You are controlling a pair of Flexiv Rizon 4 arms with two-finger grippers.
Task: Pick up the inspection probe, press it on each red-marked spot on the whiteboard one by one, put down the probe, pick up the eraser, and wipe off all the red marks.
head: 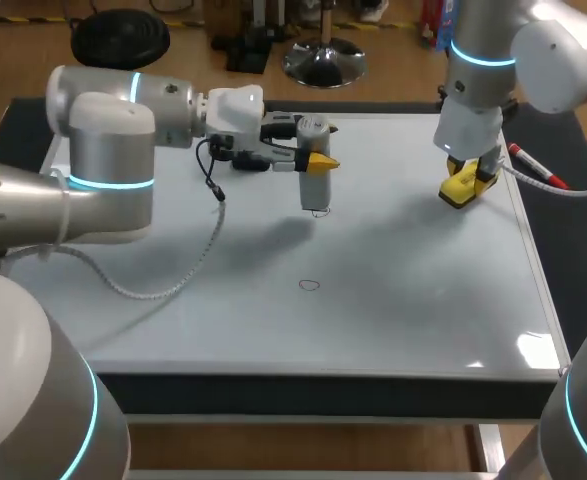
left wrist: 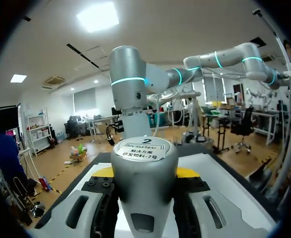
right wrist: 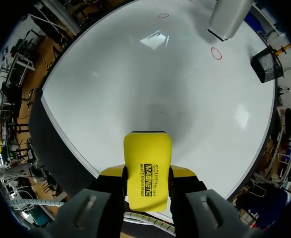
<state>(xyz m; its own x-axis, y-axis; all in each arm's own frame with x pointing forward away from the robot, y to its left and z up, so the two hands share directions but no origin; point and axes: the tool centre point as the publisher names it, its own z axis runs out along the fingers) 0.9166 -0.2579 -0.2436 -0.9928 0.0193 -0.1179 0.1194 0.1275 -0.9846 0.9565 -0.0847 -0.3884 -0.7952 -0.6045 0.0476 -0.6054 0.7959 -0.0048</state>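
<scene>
My left gripper (head: pixel 318 160) is shut on the grey cylindrical probe (head: pixel 314 170), which it holds upright over the far middle of the whiteboard (head: pixel 393 300). The probe's lower end is right beside a red circle (head: pixel 320 211); I cannot tell whether they touch. A second red circle (head: pixel 309 285) lies nearer the front. In the left wrist view the probe (left wrist: pixel 144 168) fills the gap between the fingers. My right gripper (head: pixel 465 180) is shut on the yellow eraser (head: pixel 461 190) near the board's right edge. In the right wrist view the eraser (right wrist: pixel 146 171) hangs above the board, with the probe (right wrist: pixel 229 17) and both red circles (right wrist: pixel 216 53) (right wrist: pixel 163 16) ahead.
A red marker pen (head: pixel 538 167) lies on the dark surface just past the whiteboard's right edge, close to my right gripper. A grey cable (head: pixel 188 265) from my left arm droops over the left part of the board.
</scene>
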